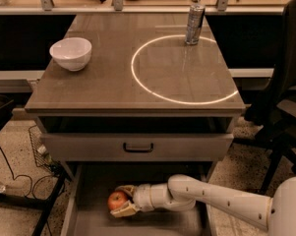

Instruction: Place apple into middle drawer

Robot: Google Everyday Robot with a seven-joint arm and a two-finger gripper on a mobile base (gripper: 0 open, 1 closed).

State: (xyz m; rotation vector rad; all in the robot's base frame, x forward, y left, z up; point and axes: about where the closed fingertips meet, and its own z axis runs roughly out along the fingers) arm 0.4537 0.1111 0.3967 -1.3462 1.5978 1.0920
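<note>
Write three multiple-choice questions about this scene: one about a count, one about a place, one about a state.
1. On the table stand: A one white bowl, B two, C three.
2. The apple is: A in the bowl, B on the table, C in the middle drawer.
3. The gripper is: A open above the table, B shut on the apple inside the drawer, C out of view.
Key: A, only one bowl shows; C, the apple is within the open drawer box; B, its fingers flank the apple.
</note>
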